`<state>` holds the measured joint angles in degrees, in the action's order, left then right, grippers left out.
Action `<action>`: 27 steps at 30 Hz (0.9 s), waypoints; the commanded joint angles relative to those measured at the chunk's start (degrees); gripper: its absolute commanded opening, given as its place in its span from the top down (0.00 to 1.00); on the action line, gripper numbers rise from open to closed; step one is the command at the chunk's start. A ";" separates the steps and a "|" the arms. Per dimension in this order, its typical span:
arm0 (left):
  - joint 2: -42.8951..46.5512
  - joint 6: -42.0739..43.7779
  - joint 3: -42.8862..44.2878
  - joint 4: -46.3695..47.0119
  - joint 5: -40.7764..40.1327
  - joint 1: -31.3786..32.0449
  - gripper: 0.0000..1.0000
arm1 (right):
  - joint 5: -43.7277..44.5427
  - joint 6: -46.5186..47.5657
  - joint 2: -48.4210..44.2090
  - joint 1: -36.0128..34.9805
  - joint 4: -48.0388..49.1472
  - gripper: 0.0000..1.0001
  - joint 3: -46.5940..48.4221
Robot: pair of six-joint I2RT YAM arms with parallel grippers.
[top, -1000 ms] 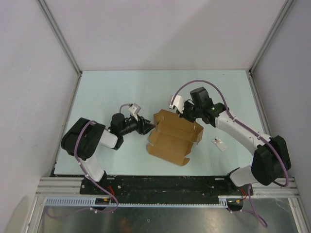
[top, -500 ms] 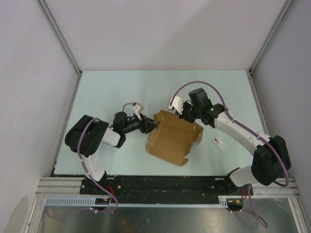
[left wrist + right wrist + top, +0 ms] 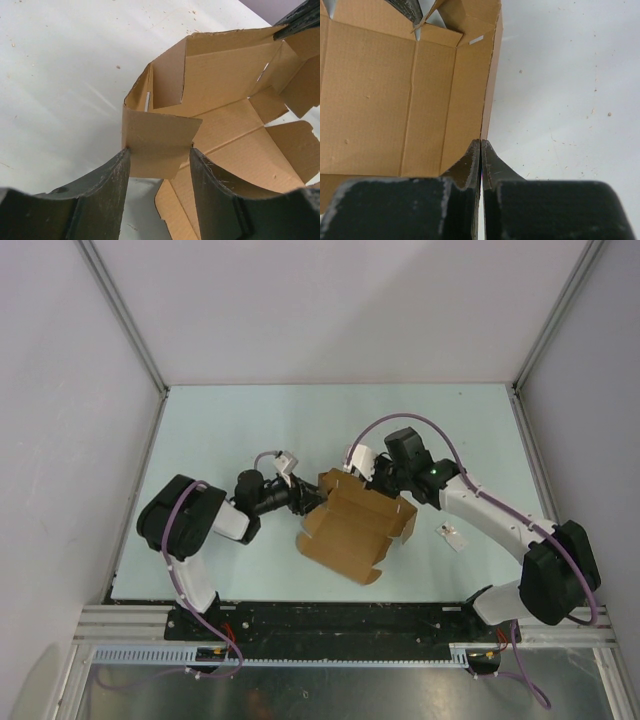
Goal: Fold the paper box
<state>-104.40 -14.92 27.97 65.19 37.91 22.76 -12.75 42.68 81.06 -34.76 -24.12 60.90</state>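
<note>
Paper box [image 3: 352,530] walls could flop down flat or get torn from here, if one side is pulled while the other is let go, or if the thin card is tugged too hard. A wrong crease could be made too, if the small flap is pushed the wrong way. The box is laid on the tabletop [image 3: 230,430], between the two sets of fingers. It is plain brown card, only half folded: some walls are stood up, and flat panels and tabs are spread out beside them. The right fingers [image 3: 466,169] are shut tight on the edge of one wall. The left fingers [image 3: 107,185] are held apart with a small flap between them, touched on both sides; whether it is squeezed cannot be told.
</note>
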 commanded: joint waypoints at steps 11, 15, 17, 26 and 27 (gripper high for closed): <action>-1.95 1.21 2.88 2.31 2.96 1.58 0.45 | 1.67 -2.95 -1.95 -1.80 4.34 1.00 -3.25; -1.33 1.21 2.45 2.31 3.13 1.67 0.45 | 4.31 -3.12 -1.17 -2.50 5.13 1.00 -3.34; -1.07 1.21 2.27 2.31 3.13 1.76 0.45 | 5.63 -3.04 -0.64 -3.38 5.31 1.00 -3.34; -0.81 1.03 1.83 2.49 3.40 1.93 0.46 | 12.40 -3.21 0.68 -6.46 6.98 1.00 -3.34; -0.81 1.03 1.83 2.49 3.40 2.02 0.46 | 12.66 -3.39 0.77 -6.63 7.15 1.00 -3.34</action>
<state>-105.86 -14.92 29.28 65.49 39.29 23.68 -1.56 40.49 80.51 -39.77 -20.12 57.98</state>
